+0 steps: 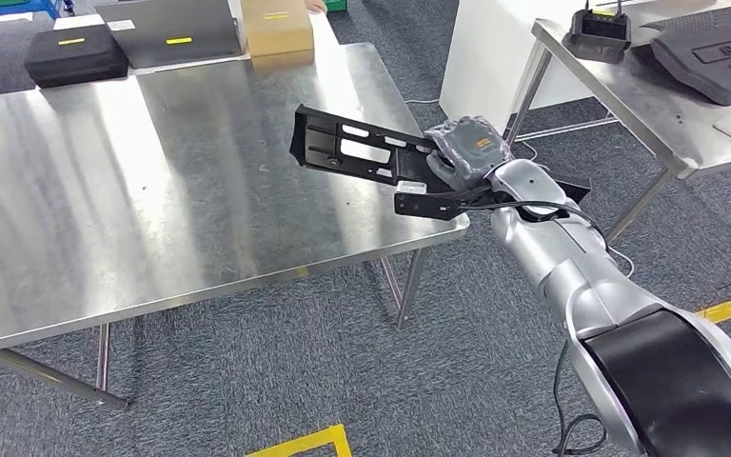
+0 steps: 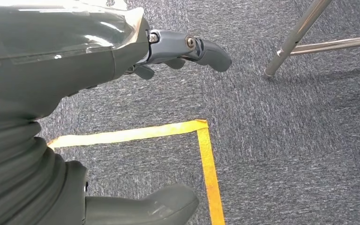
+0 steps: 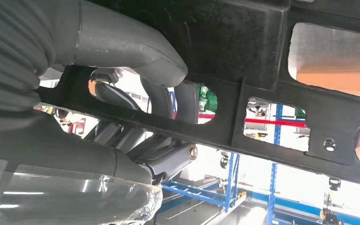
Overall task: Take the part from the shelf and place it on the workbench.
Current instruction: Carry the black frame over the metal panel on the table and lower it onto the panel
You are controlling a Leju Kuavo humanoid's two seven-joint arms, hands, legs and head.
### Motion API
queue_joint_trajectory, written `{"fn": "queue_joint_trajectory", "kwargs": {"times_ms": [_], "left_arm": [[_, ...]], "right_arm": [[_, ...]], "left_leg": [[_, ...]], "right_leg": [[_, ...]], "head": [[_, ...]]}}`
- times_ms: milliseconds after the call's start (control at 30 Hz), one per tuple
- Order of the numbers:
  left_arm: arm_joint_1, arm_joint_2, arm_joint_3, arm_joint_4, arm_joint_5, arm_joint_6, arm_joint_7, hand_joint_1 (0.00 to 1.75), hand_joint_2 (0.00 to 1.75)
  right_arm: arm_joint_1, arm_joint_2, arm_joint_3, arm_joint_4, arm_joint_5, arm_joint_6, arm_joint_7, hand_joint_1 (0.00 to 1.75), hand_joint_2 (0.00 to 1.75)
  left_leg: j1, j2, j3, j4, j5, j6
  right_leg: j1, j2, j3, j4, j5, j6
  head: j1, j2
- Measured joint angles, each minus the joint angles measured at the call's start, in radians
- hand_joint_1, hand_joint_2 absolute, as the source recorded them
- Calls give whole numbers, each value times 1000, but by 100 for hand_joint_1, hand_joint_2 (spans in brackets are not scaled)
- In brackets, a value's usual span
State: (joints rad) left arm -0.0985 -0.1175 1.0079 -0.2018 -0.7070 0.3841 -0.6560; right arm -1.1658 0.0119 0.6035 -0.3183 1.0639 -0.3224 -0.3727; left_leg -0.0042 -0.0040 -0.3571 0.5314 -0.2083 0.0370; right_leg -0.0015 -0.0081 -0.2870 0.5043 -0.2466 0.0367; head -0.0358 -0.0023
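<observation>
The part (image 1: 362, 150) is a long black plastic panel with several cut-out slots. My right hand (image 1: 466, 152) grips it near the middle and holds it tilted above the right side of the steel workbench (image 1: 152, 190). In the right wrist view the thumb (image 3: 136, 51) presses on the black part (image 3: 262, 61) and the fingers are behind it, seen through one of its slots. My left hand (image 2: 122, 51) hangs over the grey carpet, fingers slightly curled and apart, holding nothing.
At the workbench's far edge lie a black case (image 1: 74, 52), a grey laptop-like box (image 1: 173, 33) and a cardboard box (image 1: 278, 29). A second steel table (image 1: 685, 143) at the right carries dark equipment. Yellow tape (image 1: 305, 443) marks the carpet.
</observation>
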Motion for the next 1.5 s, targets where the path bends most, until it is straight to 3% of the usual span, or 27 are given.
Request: {"fn": "queue_joint_trajectory", "kwargs": {"times_ms": [267,500,833,1167,1500], "left_arm": [[-1,0,1,0,-4,0,0,0,175],[-1,0,11,0,-2,6,1,0,175],[-1,-2,15,0,5,6,1,0,175],[-1,-4,18,0,8,0,2,0,175],[-1,-3,27,0,12,-25,17,0,175]], "right_arm": [[3,6,0,0,8,-1,0,175,175],[5,13,0,0,12,-1,0,175,175],[4,19,0,0,13,0,0,175,175],[4,19,0,0,13,4,3,175,175],[4,19,0,0,15,7,12,175,175]], "left_leg": [[-5,0,-56,72,-20,-2],[-5,0,-61,79,-20,-2],[-5,0,-59,77,-19,-2],[-5,-1,-18,42,-16,-1],[-5,-1,-1,23,-16,-1]], "right_leg": [[-5,0,-69,92,-29,-1],[-6,0,-78,105,-30,-2],[-5,0,-75,101,-30,-2],[-5,-2,-27,56,-27,0],[-5,-2,-7,32,-26,1]], "head": [[0,0],[0,0],[0,0],[0,0],[0,0]]}}
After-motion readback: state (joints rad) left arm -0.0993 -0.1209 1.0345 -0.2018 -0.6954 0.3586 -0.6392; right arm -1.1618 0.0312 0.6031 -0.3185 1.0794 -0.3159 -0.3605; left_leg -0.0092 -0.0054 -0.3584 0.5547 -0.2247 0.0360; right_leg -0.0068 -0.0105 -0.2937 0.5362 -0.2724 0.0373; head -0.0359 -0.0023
